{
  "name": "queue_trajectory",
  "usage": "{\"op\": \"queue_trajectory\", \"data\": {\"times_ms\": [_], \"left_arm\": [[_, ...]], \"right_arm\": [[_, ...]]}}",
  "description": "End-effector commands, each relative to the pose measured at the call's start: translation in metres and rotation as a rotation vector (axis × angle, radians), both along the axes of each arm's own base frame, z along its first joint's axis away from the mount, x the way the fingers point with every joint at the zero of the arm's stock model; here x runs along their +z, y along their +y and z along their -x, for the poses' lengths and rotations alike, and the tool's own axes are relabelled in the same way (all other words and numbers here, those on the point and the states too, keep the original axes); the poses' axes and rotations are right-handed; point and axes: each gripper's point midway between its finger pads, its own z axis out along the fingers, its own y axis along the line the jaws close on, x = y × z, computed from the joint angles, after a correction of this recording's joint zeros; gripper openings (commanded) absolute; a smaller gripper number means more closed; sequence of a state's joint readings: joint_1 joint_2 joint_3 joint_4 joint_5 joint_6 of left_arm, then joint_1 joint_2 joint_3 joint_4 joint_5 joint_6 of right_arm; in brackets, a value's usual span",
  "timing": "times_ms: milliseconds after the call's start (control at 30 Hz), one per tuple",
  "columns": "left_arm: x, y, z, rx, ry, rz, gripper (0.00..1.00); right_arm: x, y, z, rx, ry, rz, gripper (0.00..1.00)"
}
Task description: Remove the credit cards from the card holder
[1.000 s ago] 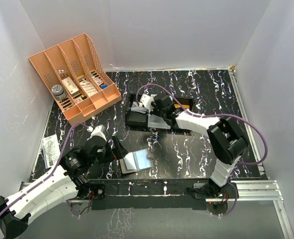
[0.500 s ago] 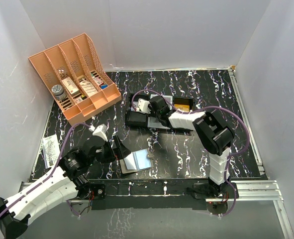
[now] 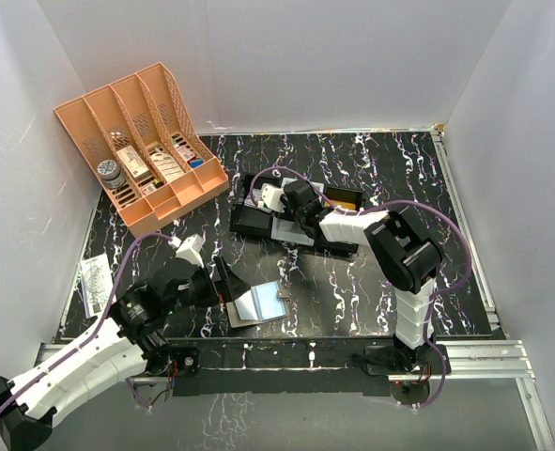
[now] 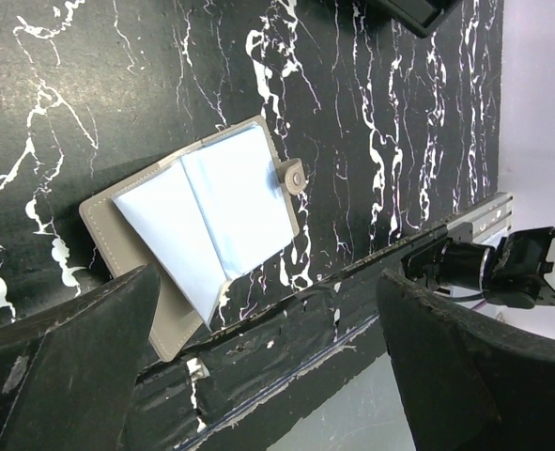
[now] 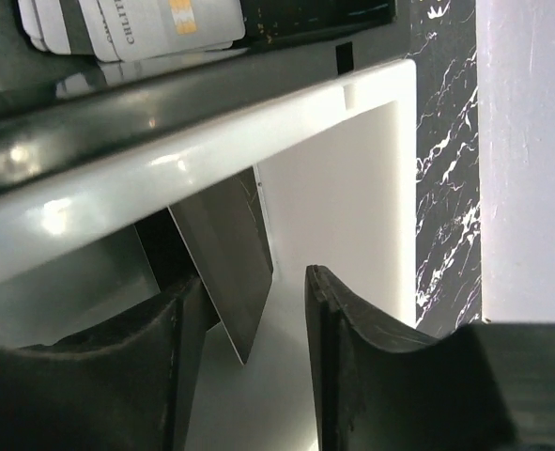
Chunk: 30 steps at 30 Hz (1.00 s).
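The card holder (image 3: 256, 303) lies open on the table near the front edge, its grey-blue inside (image 4: 211, 211) up and its tab (image 4: 296, 177) to the right. My left gripper (image 3: 223, 280) hovers at its left side, open and empty (image 4: 268, 376). My right gripper (image 3: 279, 214) is down in the black tray (image 3: 244, 225). In the right wrist view a grey credit card (image 5: 230, 272) stands against the left finger, and a gap shows between it and the right finger (image 5: 352, 376), so the right gripper (image 5: 254, 282) is open. More credit cards (image 5: 136, 23) lie stacked in a tray compartment. An orange card (image 3: 345, 198) lies in the tray's right end.
A big orange lattice organiser (image 3: 146, 141) with small boxes stands at the back left. A printed paper slip (image 3: 94, 282) lies at the table's left edge. White walls close in on three sides. The tray's glossy wall (image 5: 211, 113) crosses just above my right fingers.
My right gripper moved left and down into the tray with the grey card, then its jaws parted off the card. The left arm barely shifted and stayed open.
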<state>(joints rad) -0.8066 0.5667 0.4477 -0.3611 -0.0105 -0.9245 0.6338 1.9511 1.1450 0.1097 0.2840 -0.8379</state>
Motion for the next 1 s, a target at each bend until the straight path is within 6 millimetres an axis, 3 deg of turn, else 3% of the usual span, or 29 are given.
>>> {"op": "queue_trajectory", "data": {"times_ms": [0, 433, 533, 567, 667, 733, 833, 967], "left_arm": [[0.001, -0.007, 0.007, -0.060, -0.012, 0.037, 0.98], [-0.011, -0.012, 0.016, -0.107, 0.052, 0.019, 0.95], [-0.019, -0.012, 0.017, -0.105, 0.083, 0.004, 0.92], [-0.021, -0.012, 0.017, -0.104, 0.088, 0.001, 0.91], [-0.023, -0.014, 0.017, -0.102, 0.101, -0.001, 0.88], [-0.026, -0.014, 0.017, -0.102, 0.110, -0.004, 0.84], [-0.031, -0.013, 0.018, -0.099, 0.130, -0.017, 0.73], [-0.036, -0.015, 0.021, -0.106, 0.152, -0.011, 0.63]], "right_arm": [[0.019, 0.007, 0.001, 0.005, -0.036, -0.070, 0.45], [0.065, 0.027, 0.011, 0.024, -0.028, -0.286, 0.53], [0.082, 0.034, 0.017, -0.002, -0.002, -0.406, 0.54], [0.105, 0.040, 0.022, -0.014, 0.006, -0.502, 0.54], [0.125, 0.063, 0.054, -0.078, 0.215, -0.805, 0.51], [0.127, 0.074, 0.079, -0.147, 0.380, -0.971, 0.50], [0.097, 0.075, 0.124, -0.358, 0.689, -1.065, 0.46], [0.064, 0.079, 0.186, -0.436, 0.986, -1.149, 0.42]]}}
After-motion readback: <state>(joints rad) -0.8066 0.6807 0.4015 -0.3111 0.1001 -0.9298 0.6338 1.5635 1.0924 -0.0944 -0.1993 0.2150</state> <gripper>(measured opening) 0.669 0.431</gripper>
